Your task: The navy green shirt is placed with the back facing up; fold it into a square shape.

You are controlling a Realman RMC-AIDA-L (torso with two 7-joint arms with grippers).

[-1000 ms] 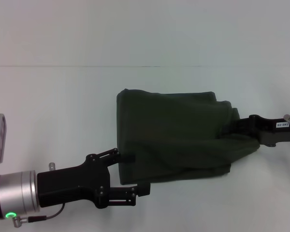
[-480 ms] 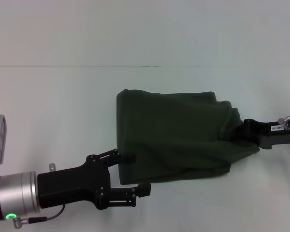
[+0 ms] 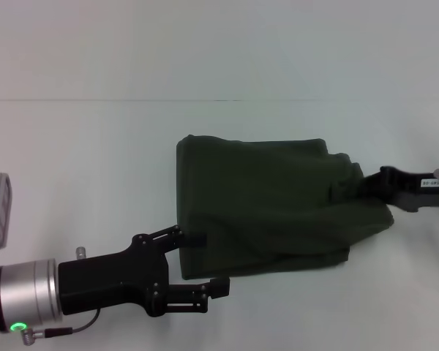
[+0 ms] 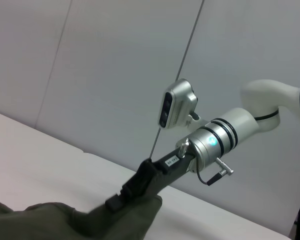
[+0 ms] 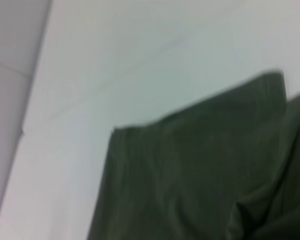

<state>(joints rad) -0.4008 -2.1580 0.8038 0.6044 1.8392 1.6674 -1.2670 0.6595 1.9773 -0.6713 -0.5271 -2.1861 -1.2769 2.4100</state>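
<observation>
Here, a wide white desk [image 3: 95, 161] fills the head view, crossed by a faint seam near the top.

The navy green shirt [image 3: 271, 208] lies on the desk right of centre, gathered into a rough block shape. Its top edge and left edge are fairly straight, and the far left corner is rounded. The right side is bunched and creased, with a fold of cloth drooping toward the lower right corner. No lettering shows on the surface facing up. In the right wrist view the shirt [image 5: 200, 185] appears as a dark slab with a soft crease running into one corner, with bare desk beyond it.

The left arm reaches in from the lower left of the head view, a silver cylinder with a small green light, ending in a black left end effector [image 3: 208, 261]. Its two fingers are spread apart, one finger tip hovering above the shirt's left edge and the other just at its lower left corner. They enclose no cloth.

The right end effector [image 3: 366, 189] comes in low from the right edge of the head view, and its tip is buried in the bunched right side of the shirt. In the left wrist view it [image 4: 132, 192] sinks into a raised fold of cloth, so I cannot tell how its fingers are set.
</observation>
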